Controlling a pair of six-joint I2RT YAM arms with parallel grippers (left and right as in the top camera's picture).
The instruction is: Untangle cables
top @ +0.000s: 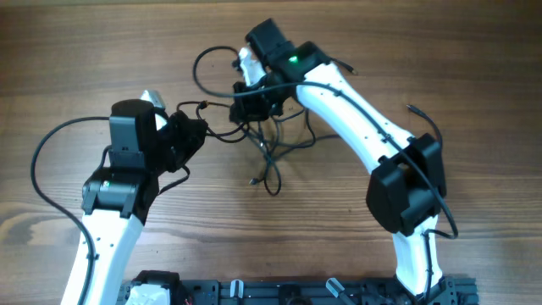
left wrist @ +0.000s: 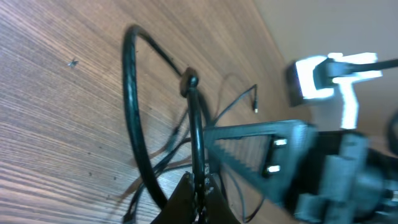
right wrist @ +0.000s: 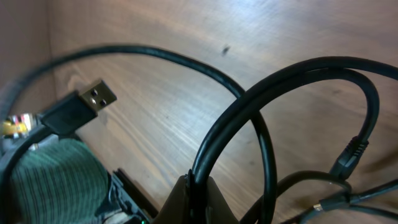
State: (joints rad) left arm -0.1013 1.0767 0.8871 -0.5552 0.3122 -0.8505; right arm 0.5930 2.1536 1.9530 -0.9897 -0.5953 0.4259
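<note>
The brown wood-grain bench [top: 76, 51] carries both arms, which rise from a dark rail at its near edge. The white right arm with black joints [top: 356, 119] is the longer reach: it climbs from the near right, bends at a black elbow block, then slants toward the far edge and left, its wrist showing a green light. The white left arm with black joints [top: 106, 229] stands nearer the left edge, folded shorter, with its wrist turned right toward the middle. The tangle of thin black cables [top: 271, 148] lies around the middle of the bench, a little toward the far edge, between the two wrists; one loop arches toward the far edge and loose ends trail toward the near edge. The right gripper [top: 254, 95] is lowered into the far part of the tangle, and in its own wrist view its jaws are pressed together on black cords that curve up out of them in two loops [right wrist: 298, 81]. The left gripper [top: 200, 135] meets the tangle's left side; its wrist view shows the jaws pinched on a single cord that rises into a hoop [left wrist: 132, 112], with the right gripper's ribbed finger just beside. A black USB plug [right wrist: 87, 104] hangs free above the bench.
</note>
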